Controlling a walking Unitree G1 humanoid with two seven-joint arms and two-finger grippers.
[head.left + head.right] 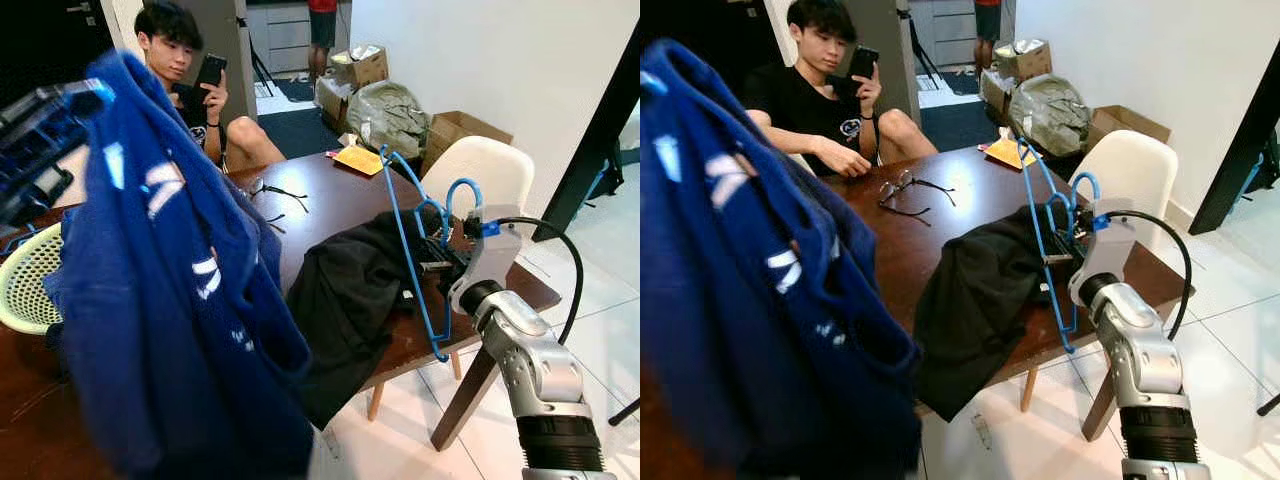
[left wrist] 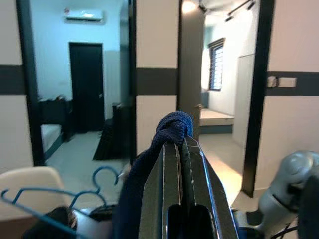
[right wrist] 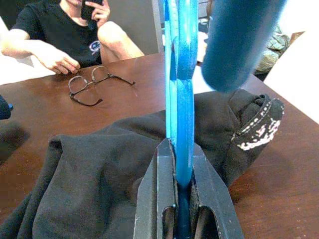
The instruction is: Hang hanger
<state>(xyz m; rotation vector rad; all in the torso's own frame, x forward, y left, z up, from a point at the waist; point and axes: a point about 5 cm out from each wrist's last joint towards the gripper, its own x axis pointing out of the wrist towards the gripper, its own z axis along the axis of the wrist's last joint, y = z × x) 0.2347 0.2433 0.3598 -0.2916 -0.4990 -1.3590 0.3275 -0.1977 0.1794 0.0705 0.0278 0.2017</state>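
Nearest us, our left gripper (image 2: 182,149) is clenched on a fold of the blue garment (image 1: 170,300), holding it up above the near end of the brown table (image 1: 970,195). To the right, our right gripper (image 3: 179,164) is clamped on the blue hanger (image 1: 410,250), holding it upright over the black garment (image 1: 975,300) that lies draped off the table's edge. Farther off, a pale green basket (image 1: 25,280) sits at the table's left, its contents hidden, spectacles (image 1: 902,190) lie on the wood, and a seated person (image 1: 810,90) holds a phone (image 1: 862,62).

Silver right arm (image 1: 530,365) (looping black cable (image 1: 560,250)), black-fingered pincer (image 3: 180,199)
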